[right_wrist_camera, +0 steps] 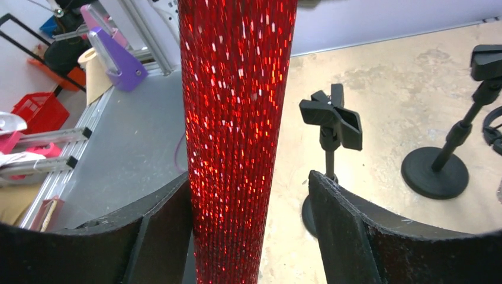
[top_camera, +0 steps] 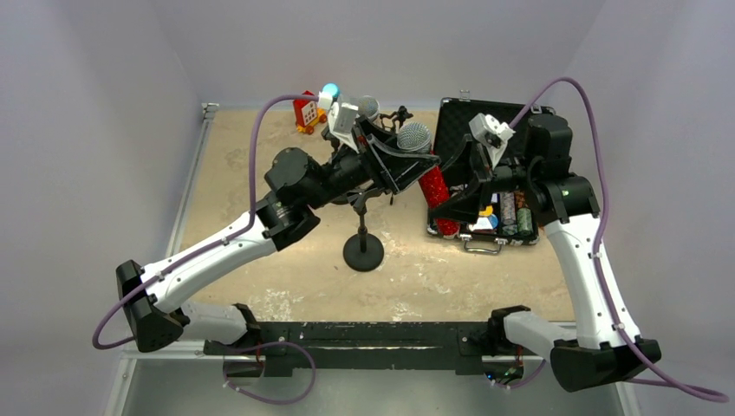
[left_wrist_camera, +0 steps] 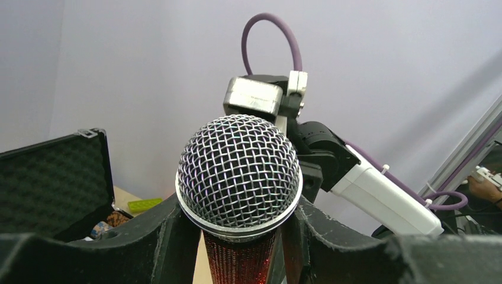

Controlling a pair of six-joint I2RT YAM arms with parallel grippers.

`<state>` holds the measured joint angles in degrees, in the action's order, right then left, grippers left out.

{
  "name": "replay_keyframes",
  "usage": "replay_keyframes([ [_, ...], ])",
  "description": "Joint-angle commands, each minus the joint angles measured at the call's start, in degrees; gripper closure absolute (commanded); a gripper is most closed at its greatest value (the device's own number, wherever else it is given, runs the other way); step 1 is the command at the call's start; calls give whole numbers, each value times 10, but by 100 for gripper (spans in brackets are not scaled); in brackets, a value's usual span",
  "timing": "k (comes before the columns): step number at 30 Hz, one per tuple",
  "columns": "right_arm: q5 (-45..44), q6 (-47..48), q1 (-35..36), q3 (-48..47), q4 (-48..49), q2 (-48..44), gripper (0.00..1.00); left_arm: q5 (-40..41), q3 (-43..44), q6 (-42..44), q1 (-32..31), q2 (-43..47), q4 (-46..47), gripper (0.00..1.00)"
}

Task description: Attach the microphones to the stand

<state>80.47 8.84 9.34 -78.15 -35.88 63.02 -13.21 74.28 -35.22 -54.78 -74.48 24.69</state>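
Note:
The red-glitter microphone (top_camera: pixel 433 186) with a grey mesh head (left_wrist_camera: pixel 240 171) hangs upright above the table between both arms. My left gripper (left_wrist_camera: pixel 240 236) is shut on its body just under the head. Lower down, my right gripper (right_wrist_camera: pixel 251 195) stands open around the red shaft (right_wrist_camera: pixel 237 118): the left finger touches it and a clear gap shows on the right. A black stand with a round base (top_camera: pixel 363 252) is below and to the left. A silver microphone head (top_camera: pixel 368 107) and a light blue one (top_camera: pixel 330 90) show at the back, behind my left wrist.
An open black case (top_camera: pixel 485 130) with small items lies at the back right, under the right arm. A red toy (top_camera: pixel 305 113) sits at the back left. The right wrist view shows a stand clip (right_wrist_camera: pixel 331 118) and another round base (right_wrist_camera: pixel 435 171).

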Motion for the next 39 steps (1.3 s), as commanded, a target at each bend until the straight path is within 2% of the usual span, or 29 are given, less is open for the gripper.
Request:
replay_keyframes([
  [1, -1, 104, 15, 16, -63, 3, 29, 9, 6, 3, -1, 30, 63, 100],
  [7, -24, 63, 56, 37, -23, -5, 30, 4, 1, 4, 0, 18, 76, 100],
  [12, -22, -19, 58, 60, 48, -7, 40, 1, -7, -1, -1, 8, 95, 100],
  [15, -8, -58, 57, 70, 80, -8, 62, -1, -10, 2, 0, 8, 98, 100],
  [18, 4, -81, 54, 75, 101, -9, 90, -10, -16, 7, 0, 14, 99, 100],
  [20, 5, -73, 45, 72, 95, -11, 99, -22, -26, 7, 4, 24, 97, 99],
  [21, 4, -61, 35, 68, 84, -12, 100, -30, -33, 7, 8, 33, 89, 88],
  [22, 4, -40, 24, 61, 68, -12, 100, -42, -40, 11, 13, 45, 76, 70],
  [23, 2, -12, 12, 53, 48, -12, 100, -61, -46, 20, 19, 63, 52, 41],
  [24, -9, 27, 3, 42, 15, -12, 100, -77, -51, 37, 21, 75, 18, 25],
  [25, -24, 70, -2, 31, -18, -11, 100, -86, -52, 60, 24, 99, -35, 16],
  [29, -52, 183, -4, 21, -106, -4, 100, -107, -57, 202, 26, 173, -251, 7],
  [33, -50, 278, -4, 17, -144, 19, 100, -88, -64, 323, 27, 234, -454, 6],
  [36, -73, 392, -4, 4, -193, 40, 100, -50, -97, 400, 27, 275, -542, 6],
  [39, -94, 505, -4, -5, -223, 64, 100, -1, -135, 450, 29, 302, -556, 4],
])
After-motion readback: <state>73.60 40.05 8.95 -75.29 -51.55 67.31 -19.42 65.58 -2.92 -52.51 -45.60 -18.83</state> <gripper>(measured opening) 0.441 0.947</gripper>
